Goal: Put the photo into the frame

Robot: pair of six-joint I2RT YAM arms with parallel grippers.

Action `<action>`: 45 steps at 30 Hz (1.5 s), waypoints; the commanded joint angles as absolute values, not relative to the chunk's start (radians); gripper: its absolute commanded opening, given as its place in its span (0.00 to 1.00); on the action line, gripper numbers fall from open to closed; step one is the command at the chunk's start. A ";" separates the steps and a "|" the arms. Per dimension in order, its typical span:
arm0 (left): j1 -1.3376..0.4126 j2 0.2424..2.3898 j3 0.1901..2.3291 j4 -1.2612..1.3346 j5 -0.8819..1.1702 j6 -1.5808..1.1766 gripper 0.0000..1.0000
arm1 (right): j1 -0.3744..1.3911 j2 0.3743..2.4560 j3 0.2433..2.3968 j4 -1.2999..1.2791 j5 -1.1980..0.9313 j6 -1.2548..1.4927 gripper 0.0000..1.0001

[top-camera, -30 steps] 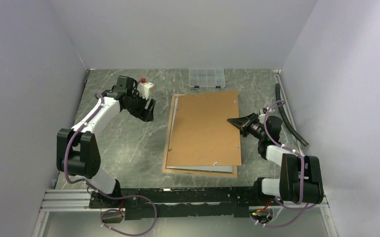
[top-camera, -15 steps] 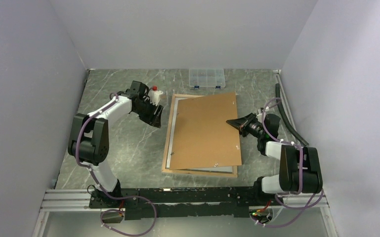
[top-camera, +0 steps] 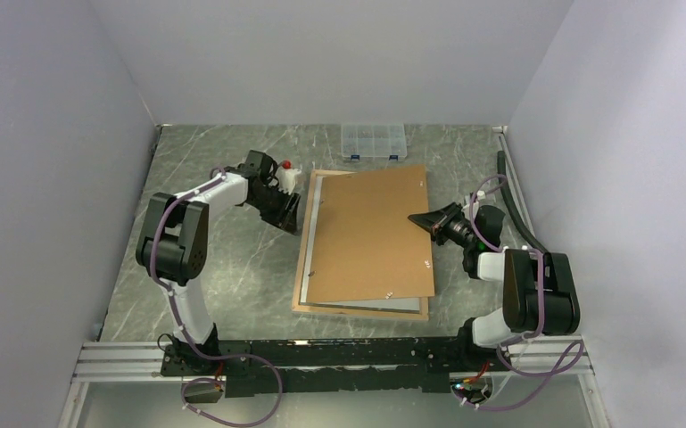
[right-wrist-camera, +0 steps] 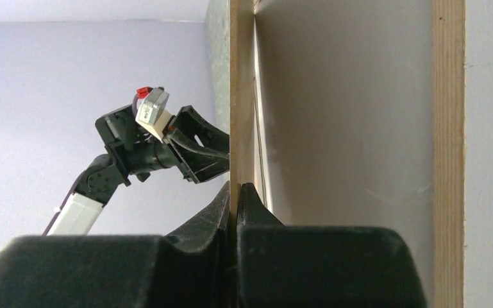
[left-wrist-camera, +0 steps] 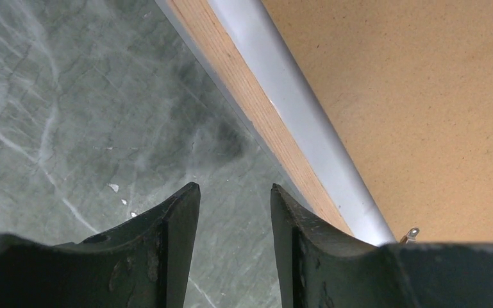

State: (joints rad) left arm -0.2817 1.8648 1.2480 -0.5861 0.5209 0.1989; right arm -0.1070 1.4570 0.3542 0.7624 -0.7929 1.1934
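Note:
The frame [top-camera: 304,245] lies back-up in the middle of the table, showing its light wood border. Over it rests the brown backing board [top-camera: 370,236], skewed, with its right side raised. My right gripper [top-camera: 417,219] is shut on that right edge; the right wrist view shows its jaws [right-wrist-camera: 240,186] pinching the thin board [right-wrist-camera: 242,96]. A pale grey sheet [left-wrist-camera: 295,109] lies inside the frame under the board. I cannot tell whether it is the photo, whose printed face is hidden. My left gripper [left-wrist-camera: 234,192] hangs open and empty over the table beside the frame's left border [left-wrist-camera: 256,109].
A clear plastic compartment box [top-camera: 373,141] stands at the back, just beyond the frame. A black hose [top-camera: 522,205] runs along the right wall. Grey walls close in the marbled table [top-camera: 223,267] on three sides.
My left arm swung right to the frame's left border and its jaws narrowed. The right gripper kept its grip, and the board's far end skewed slightly to the left.

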 commanded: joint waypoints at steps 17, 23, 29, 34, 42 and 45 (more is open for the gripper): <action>-0.311 1.924 1.297 -0.571 0.561 0.193 0.36 | -0.104 1.521 0.353 0.894 -0.785 1.116 0.00; -0.317 1.937 1.303 -0.579 0.564 0.202 0.27 | -0.093 1.523 0.345 0.892 -0.763 1.083 0.00; -0.320 1.932 1.301 -0.585 0.570 0.205 0.26 | -0.077 1.526 0.342 0.881 -0.749 1.055 0.00; -0.324 1.930 1.301 -0.591 0.578 0.205 0.20 | -0.048 1.515 0.336 0.851 -0.717 1.025 0.00; -0.333 1.924 1.282 -0.581 0.587 0.205 0.17 | 0.018 1.507 0.317 0.822 -0.653 0.995 0.00; -0.334 1.921 1.272 -0.577 0.591 0.205 0.15 | 0.044 1.511 0.309 0.818 -0.624 0.990 0.00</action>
